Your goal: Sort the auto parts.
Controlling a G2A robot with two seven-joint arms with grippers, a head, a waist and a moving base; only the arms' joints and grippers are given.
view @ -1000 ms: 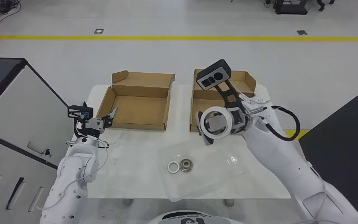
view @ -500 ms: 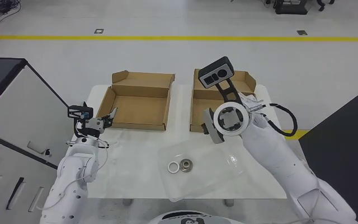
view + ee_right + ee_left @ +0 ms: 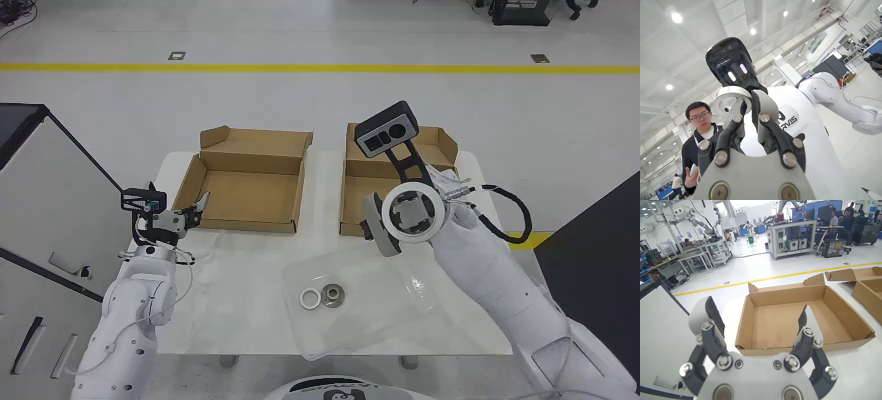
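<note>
Silver ring (image 3: 734,90) in the right gripper (image 3: 748,102), clamped by its rim.

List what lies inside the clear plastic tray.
A white ring and a grey metal part lie side by side in the tray. The right arm overlaps its far right corner, hiding that spot.

The right gripper (image 3: 748,103) points upward toward a white ceiling (image 3: 696,47) and holds a silver metal ring (image 3: 730,91) by its wall. One finger passes up through the ring's opening, and the other finger's black ribbed pad (image 3: 755,106) presses against the outside of the band, so the wall is pinched between the two. The ring sits tilted, its open face partly turned to the camera. Round lamps (image 3: 676,18) glow on the ceiling among white beams
</note>
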